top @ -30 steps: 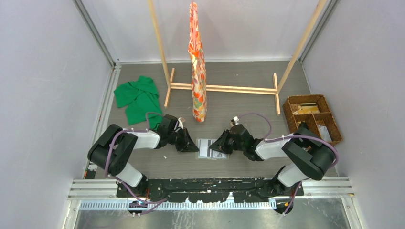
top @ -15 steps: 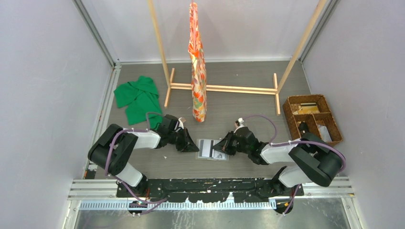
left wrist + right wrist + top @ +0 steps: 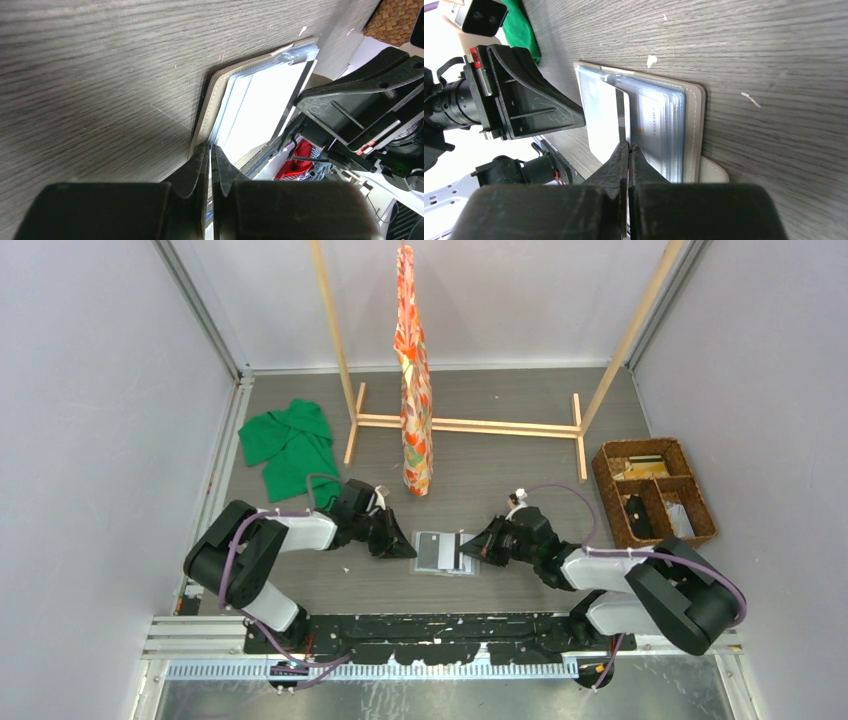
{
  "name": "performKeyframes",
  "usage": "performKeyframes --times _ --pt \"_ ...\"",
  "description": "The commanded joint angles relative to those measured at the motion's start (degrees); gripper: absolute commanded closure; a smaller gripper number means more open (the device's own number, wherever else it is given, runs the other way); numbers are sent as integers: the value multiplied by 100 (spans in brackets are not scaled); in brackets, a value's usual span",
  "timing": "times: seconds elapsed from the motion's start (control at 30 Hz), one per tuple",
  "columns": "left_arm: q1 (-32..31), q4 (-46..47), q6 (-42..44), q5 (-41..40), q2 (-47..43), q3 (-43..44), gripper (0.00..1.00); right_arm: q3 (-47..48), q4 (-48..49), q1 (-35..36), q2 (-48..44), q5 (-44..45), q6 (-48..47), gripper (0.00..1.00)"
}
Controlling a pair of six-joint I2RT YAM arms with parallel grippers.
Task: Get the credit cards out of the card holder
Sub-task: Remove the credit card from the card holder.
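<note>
The grey card holder (image 3: 440, 552) lies open on the table between both arms, its translucent pockets fanned out (image 3: 659, 125). My left gripper (image 3: 408, 546) is shut on the holder's left edge (image 3: 210, 148), pinning a thin pale leaf. My right gripper (image 3: 468, 550) is shut at the holder's right side (image 3: 629, 146). It pinches a thin flat piece seen edge-on that looks like a credit card (image 3: 626, 115). That piece rises from among the pockets as a white sheet with a dark rim (image 3: 260, 110). Other cards stay in the pockets.
A brown wicker basket (image 3: 655, 490) with compartments stands at the right. A green cloth (image 3: 290, 445) lies at the back left. A wooden rack (image 3: 465, 425) with a hanging orange patterned cloth (image 3: 413, 370) stands behind the holder.
My right gripper has shut on the thin piece and drawn back to the right, its arm swinging rightward. The holder now shows a dark panel on top. The left arm has held still.
</note>
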Motion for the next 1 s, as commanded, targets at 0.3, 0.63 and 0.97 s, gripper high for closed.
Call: performKeyframes --times 0.3,0.63,0.97 --pt "-26 -1319 733 -573 -828 483 85 -227 -756 -155 -1168 70 -344 99" --pt "-123 -2041 870 -738 -1494 800 71 -94 -1498 -175 -1935 114 -493 99" --pt "-307 -1736 563 -731 -1713 671 68 273 -2108 -172 -2230 135 -609 99"
